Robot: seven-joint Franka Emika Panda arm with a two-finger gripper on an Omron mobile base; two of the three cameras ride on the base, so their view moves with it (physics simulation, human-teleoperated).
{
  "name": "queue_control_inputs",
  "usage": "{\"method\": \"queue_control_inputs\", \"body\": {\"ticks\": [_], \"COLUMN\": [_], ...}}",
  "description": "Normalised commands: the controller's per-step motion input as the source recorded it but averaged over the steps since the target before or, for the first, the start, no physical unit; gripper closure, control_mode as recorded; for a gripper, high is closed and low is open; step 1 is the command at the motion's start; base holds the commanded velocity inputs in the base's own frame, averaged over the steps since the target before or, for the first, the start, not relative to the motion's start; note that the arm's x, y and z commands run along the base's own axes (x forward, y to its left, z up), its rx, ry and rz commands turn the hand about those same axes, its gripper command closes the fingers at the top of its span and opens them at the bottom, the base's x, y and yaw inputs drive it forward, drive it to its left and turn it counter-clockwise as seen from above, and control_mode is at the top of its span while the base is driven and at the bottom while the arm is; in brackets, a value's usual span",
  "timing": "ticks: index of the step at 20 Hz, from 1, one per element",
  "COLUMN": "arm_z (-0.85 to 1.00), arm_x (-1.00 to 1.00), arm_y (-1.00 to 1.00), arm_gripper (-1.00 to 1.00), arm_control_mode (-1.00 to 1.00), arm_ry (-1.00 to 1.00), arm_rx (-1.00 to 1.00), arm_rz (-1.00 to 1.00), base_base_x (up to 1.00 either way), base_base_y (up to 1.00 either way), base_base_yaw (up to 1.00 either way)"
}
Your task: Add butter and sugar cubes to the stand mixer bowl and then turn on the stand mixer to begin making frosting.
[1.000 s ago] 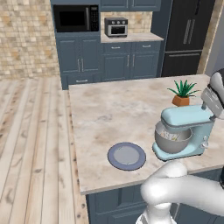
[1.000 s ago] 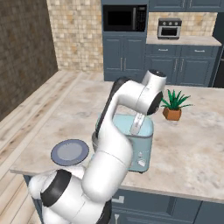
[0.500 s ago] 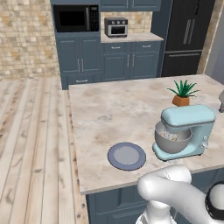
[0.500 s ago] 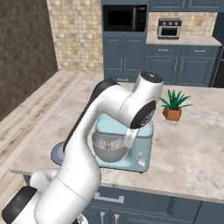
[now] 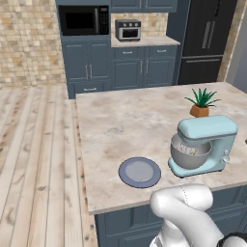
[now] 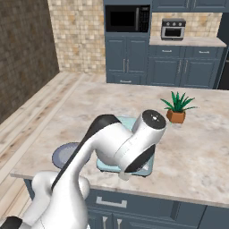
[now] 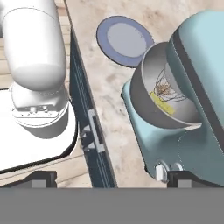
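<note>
While the claw (image 7: 109, 177) hangs spread wide and empty just off the counter (image 5: 120, 120) edge beside the stand mixer (image 7: 192, 109), the butter (image 7: 162, 103) already lies in the stand mixer bowl (image 7: 144, 92); beyond, the plate (image 7: 124, 41) is bare. Judged remaining: switching on.

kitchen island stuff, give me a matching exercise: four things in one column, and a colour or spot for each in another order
Things:
1. plate
2. stand mixer
3. butter
4. potted plant

Descriptions:
A. yellow stick lying inside the stand mixer bowl
B. light blue body, head down over the bowl
C. flat, blue-grey, bare, beside the mixer on the counter
D. green leaves in an orange pot, behind the mixer

Pairs: 1-C, 2-B, 3-A, 4-D
</note>
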Motion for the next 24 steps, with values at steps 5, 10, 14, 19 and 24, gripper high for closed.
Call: {"method": "queue_control_inputs", "body": {"ticks": [5, 10, 14, 19, 24], "arm_z": [-0.49, -0.44, -0.07, -0.05, -0.28], "arm_x": [-0.43, -0.14, 0.34, 0.43, 0.30], "arm_y": [0.00, 0.06, 0.02, 0.00, -0.03], "arm_gripper": [-1.00, -1.00, -1.00, -1.00, -1.00], "arm_control_mode": [-1.00, -1.00, -1.00, -1.00, -1.00], "arm_ry": [-0.21, -0.27, -0.22, -0.16, -0.01], "arm_rx": [0.16, 0.21, 0.14, 0.02, 0.00], "arm_rz": [-0.11, -0.11, -0.11, -0.14, -0.05], "base_base_x": [0.00, 0.00, 0.00, 0.00, 0.00], "base_base_y": [0.00, 0.00, 0.00, 0.00, 0.00], "base_base_yaw": [0.00, 0.00, 0.00, 0.00, 0.00]}}
